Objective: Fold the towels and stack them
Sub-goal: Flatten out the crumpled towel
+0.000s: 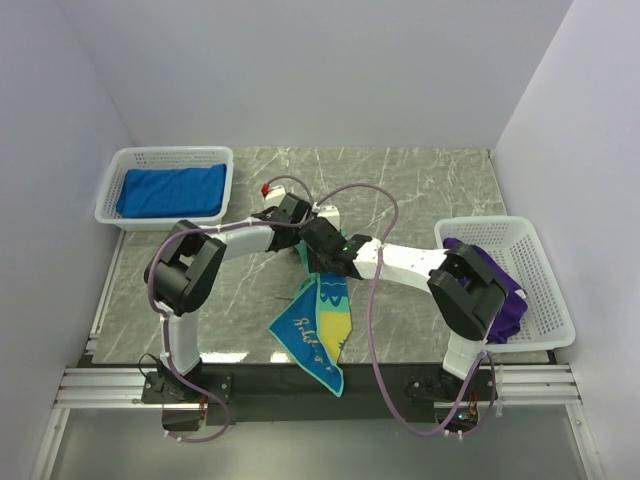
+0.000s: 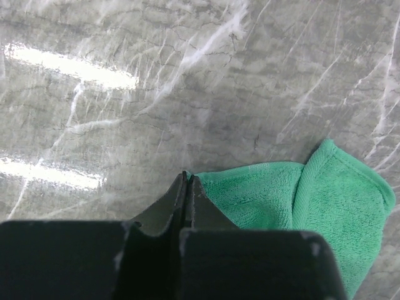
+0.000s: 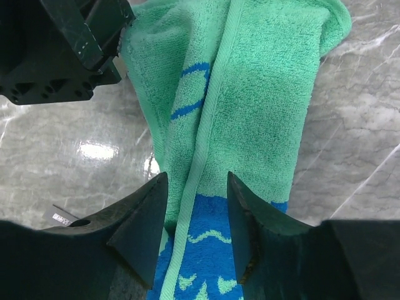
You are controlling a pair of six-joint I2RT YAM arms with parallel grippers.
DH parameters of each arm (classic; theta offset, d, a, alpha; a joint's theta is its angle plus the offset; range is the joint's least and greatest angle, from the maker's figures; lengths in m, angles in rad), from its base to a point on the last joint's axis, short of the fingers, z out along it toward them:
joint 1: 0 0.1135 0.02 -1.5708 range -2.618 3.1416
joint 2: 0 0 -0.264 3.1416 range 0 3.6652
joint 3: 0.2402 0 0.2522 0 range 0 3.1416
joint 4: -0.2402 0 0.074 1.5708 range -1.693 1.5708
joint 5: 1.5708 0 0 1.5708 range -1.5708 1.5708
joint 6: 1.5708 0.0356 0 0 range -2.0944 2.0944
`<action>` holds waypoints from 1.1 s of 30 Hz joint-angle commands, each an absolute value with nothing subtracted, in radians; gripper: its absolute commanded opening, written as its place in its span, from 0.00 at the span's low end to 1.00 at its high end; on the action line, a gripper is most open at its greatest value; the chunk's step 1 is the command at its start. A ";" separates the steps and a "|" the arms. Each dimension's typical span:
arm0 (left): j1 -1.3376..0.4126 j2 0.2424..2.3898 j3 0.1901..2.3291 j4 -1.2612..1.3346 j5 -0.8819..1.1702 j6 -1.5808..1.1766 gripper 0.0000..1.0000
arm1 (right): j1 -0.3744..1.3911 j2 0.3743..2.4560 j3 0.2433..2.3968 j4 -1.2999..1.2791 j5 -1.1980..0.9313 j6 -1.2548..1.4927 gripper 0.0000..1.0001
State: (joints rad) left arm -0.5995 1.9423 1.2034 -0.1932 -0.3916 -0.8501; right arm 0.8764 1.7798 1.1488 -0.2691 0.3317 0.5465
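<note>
The right gripper (image 3: 197, 178) stands with its black jaws partly open, and the teal-and-blue patterned terry towel (image 3: 262, 106) runs straight through the gap between them without being squeezed. The towel's raised hem lies close to the middle of that gap. From there the cloth stretches away to the left gripper (image 3: 69, 50), which meets its far corner.

In its own wrist view the left gripper (image 2: 187, 181) is closed tight. The green edge of the towel (image 2: 312, 206) starts right at the fingertips and looks nipped there, though the fingers hide the actual bite.

A small dark label beside the right gripper's left jaw carries pale print too small to read. From above, yellow marks on the towel's blue half (image 1: 320, 335) look like script, but I cannot make out any words. That end reaches past the near edge of the grey marble-look table (image 1: 420, 190). The two grippers are hard to tell apart there.

A folded royal blue towel (image 1: 172, 190) lies in the white mesh basket on the left (image 1: 110, 190). A crumpled purple towel (image 1: 500, 295) lies in the white mesh basket on the right (image 1: 545, 280), partly hidden by the right arm. A small red object (image 1: 266, 188) sits behind the left gripper, but I cannot tell what it is.
</note>
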 commanded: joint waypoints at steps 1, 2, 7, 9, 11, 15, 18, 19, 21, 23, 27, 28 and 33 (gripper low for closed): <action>-0.594 1.994 1.198 -0.365 -0.380 -0.808 0.01 | 0.891 1.804 1.134 -0.275 0.347 0.549 0.49; -0.591 1.996 1.203 -0.367 -0.380 -0.805 0.01 | 0.891 1.804 1.129 -0.276 0.351 0.549 0.48; -0.580 2.008 1.242 -0.382 -0.390 -0.799 0.01 | 0.891 1.812 1.124 -0.290 0.357 0.543 0.47; -0.577 2.016 1.264 -0.388 -0.390 -0.796 0.01 | 0.893 1.813 1.118 -0.288 0.348 0.543 0.47; -0.574 2.022 1.278 -0.394 -0.391 -0.795 0.01 | 0.891 1.812 1.111 -0.284 0.339 0.542 0.47; -0.572 2.036 1.308 -0.403 -0.390 -0.792 0.01 | 0.894 1.827 1.111 -0.282 0.330 0.541 0.47; -0.571 2.043 1.319 -0.410 -0.393 -0.792 0.01 | 0.894 1.839 1.114 -0.284 0.336 0.540 0.45; -0.569 2.045 1.319 -0.410 -0.394 -0.788 0.01 | 0.896 1.839 1.114 -0.282 0.337 0.538 0.45; -0.566 2.045 1.318 -0.408 -0.396 -0.790 0.01 | 0.894 1.844 1.114 -0.285 0.342 0.535 0.44; -0.560 2.046 1.316 -0.407 -0.393 -0.790 0.01 | 0.894 1.848 1.118 -0.291 0.360 0.535 0.43; -0.548 2.048 1.319 -0.408 -0.393 -0.787 0.01 | 0.894 1.842 1.117 -0.308 0.397 0.531 0.34; -0.546 2.049 1.321 -0.407 -0.393 -0.787 0.01 | 0.894 1.839 1.114 -0.313 0.406 0.529 0.32; -0.529 2.065 1.345 -0.413 -0.394 -0.778 0.01 | 0.879 1.781 1.091 -0.322 0.449 0.526 0.10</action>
State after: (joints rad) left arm -0.5522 2.0098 1.3396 -0.3241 -0.3893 -0.8051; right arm 0.8810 1.8236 1.1061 -0.2863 0.3931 0.5323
